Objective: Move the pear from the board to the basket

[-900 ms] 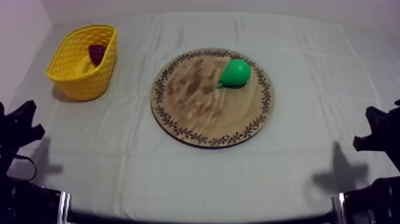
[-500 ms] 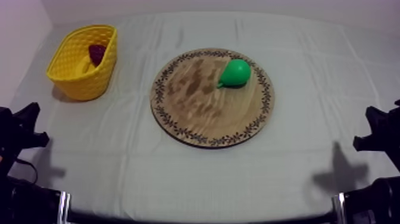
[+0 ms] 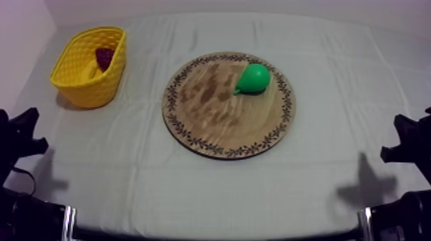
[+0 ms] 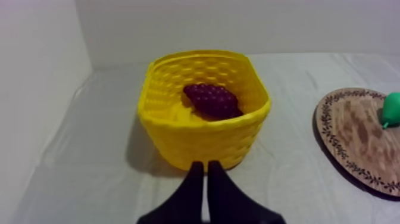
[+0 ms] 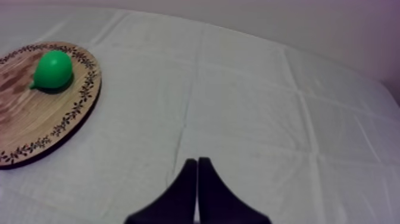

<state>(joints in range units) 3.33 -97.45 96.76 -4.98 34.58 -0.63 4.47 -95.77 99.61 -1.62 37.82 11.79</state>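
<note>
Pear (image 3: 253,79) on board (image 3: 211,122), grapes (image 3: 104,58) in basket (image 3: 96,90)

Both arms are parked low and wide, pretty much. The left arm (image 3: 19,138) is a black shape low at the left edge of the top view, set well back, and the right arm (image 3: 409,142) mirrors it low at the right edge. On the left wrist camera, the left gripper (image 4: 206,165) has its two black fingers (image 4: 191,187) pressed together into a narrow wedge with nothing between them (just a thin seam down the middle), pointing straight ahead. Same deal on the other side: the right gripper (image 5: 197,161) is closed on nothing, fingers lying flat against each other, tips level.
</note>
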